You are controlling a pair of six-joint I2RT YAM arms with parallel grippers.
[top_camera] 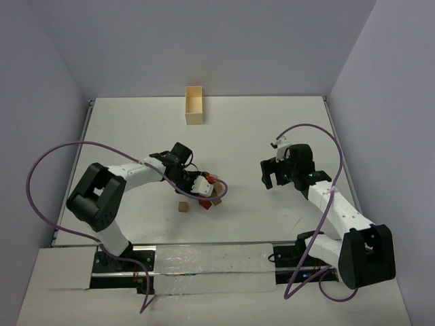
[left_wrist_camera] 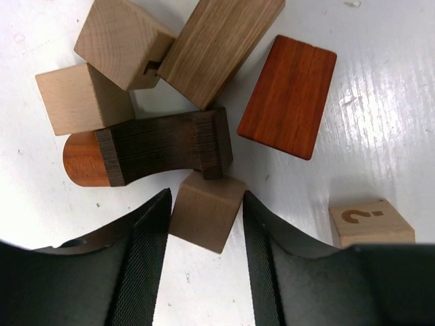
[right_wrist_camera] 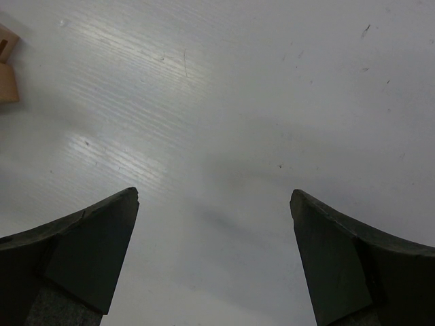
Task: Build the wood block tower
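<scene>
The wood blocks lie in a loose heap (top_camera: 213,195) on the white table, left of centre. In the left wrist view I see a dark brown arch piece (left_wrist_camera: 163,146), a reddish-brown flat block (left_wrist_camera: 289,95), a brown long block (left_wrist_camera: 221,44), four tan blocks (left_wrist_camera: 81,98) and a red-orange rounded piece (left_wrist_camera: 81,159). My left gripper (left_wrist_camera: 204,197) is low over the heap (top_camera: 202,185), its jaws open around a tan cube (left_wrist_camera: 206,210) that rests on the table, skewed between the fingertips. My right gripper (top_camera: 270,173) is open and empty over bare table (right_wrist_camera: 214,204).
A tan cube marked with a question mark (left_wrist_camera: 370,221) sits apart from the heap, near the front (top_camera: 183,206). A pale rectangular wooden box (top_camera: 194,105) stands at the table's far edge. A tan block edge shows at the left of the right wrist view (right_wrist_camera: 7,64).
</scene>
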